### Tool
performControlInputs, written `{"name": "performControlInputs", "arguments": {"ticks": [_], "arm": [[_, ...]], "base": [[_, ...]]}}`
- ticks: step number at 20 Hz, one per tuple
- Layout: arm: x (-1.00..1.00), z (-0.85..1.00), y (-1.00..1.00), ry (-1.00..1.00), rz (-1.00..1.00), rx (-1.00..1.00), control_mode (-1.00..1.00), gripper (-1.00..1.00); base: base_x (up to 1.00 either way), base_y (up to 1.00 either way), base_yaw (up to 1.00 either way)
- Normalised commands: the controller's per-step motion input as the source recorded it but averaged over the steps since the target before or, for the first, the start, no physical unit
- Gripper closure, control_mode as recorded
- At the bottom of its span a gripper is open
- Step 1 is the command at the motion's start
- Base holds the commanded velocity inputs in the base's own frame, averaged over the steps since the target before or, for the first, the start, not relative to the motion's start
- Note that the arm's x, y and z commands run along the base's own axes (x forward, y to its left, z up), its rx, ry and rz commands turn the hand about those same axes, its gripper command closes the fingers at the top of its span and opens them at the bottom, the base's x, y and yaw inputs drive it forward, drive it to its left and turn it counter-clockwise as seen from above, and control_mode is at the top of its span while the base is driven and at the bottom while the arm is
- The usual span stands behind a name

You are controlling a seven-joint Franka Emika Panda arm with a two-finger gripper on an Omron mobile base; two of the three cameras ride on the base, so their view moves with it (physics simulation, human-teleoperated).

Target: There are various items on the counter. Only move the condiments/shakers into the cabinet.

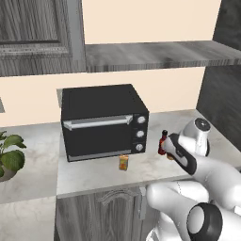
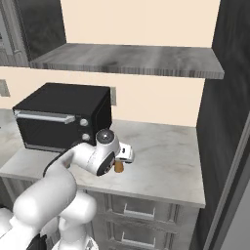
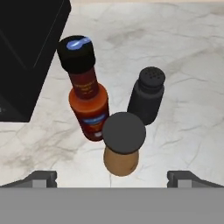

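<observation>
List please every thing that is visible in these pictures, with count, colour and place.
Red sauce bottle: one, red with black cap, on counter right of oven.
Black shaker: one, all black, beside the red bottle.
Tan shaker: one, tan with black cap, nearest the gripper.
Carton: one, orange-yellow, in front of oven.
Toaster oven: one, black, on counter.
Counter: one, light marbled.
Shelf board: one, grey, above counter.
Plant: one, green, far left.
Gripper: one, open, above the tan shaker.
</observation>
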Motion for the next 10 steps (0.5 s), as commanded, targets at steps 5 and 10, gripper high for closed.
{"name": "performControlInputs", "arguments": {"ticks": [5,10], "arm": [[0.25,-0.06,-0.02,0.00,0.00,0.00,-1.00,-1.00],[0.26,-0.04,-0.08,0.00,0.00,0.00,-1.00,-1.00]], "base": [[0.00,0.00,0.00],[0.00,0.00,0.00]]}}
